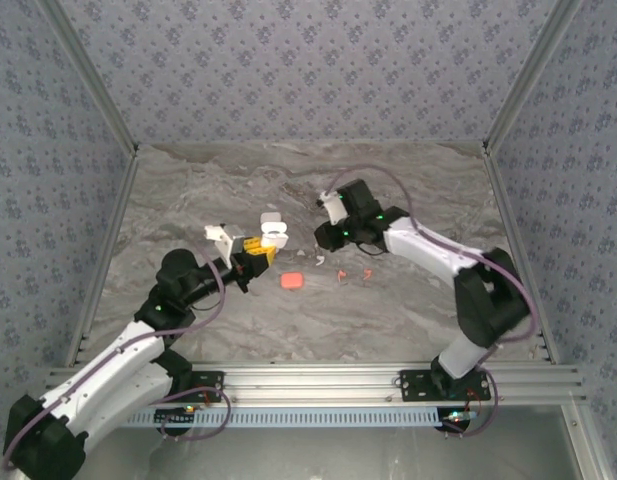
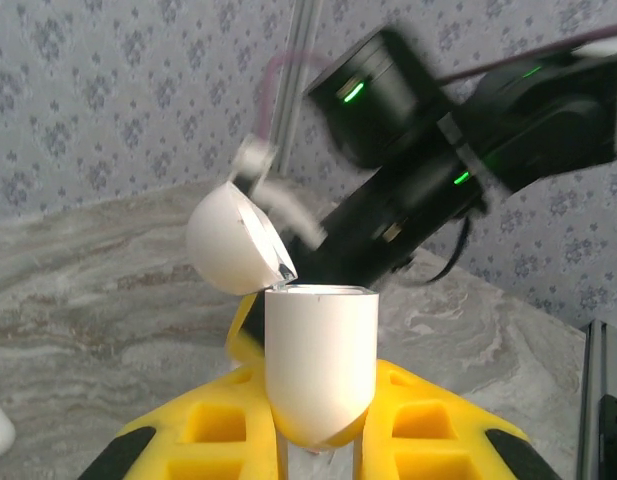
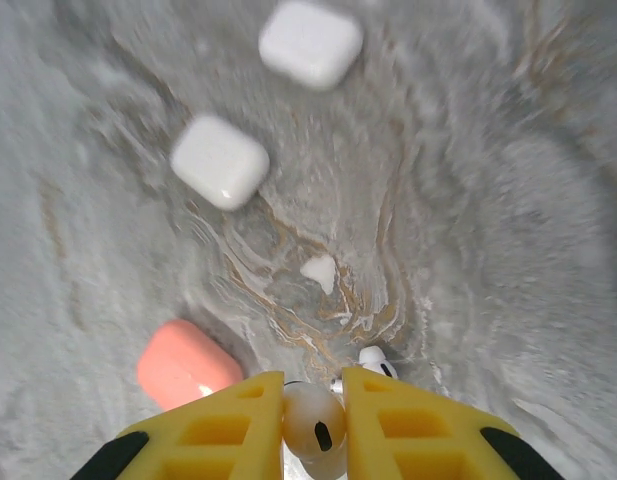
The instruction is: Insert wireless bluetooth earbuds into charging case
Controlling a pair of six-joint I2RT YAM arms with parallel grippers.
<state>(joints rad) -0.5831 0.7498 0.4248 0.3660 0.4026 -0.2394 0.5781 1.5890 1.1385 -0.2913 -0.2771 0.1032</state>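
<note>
Lid (image 2: 233, 240) swung back, the white case (image 2: 320, 350) stands upright in the left gripper (image 2: 320, 415), whose yellow jaws are clenched on its lower body. Held off the table (image 3: 508, 250) like this, its mouth faces up and is unobstructed, which I judge is meant to give the other arm a steady target. The right gripper (image 3: 313, 395) is clamped on a white earbud (image 3: 314, 425), pinched between the jaw tips; it has left the surface. A second white earbud (image 3: 376, 358) lies just beyond those tips, untouched. From above, the right gripper sits right of the white case and apart from it, so the pinched bud is not yet at the mouth. Two coral earbuds (image 1: 340, 273) lie nearer, just right of the coral case (image 1: 293, 281).
</note>
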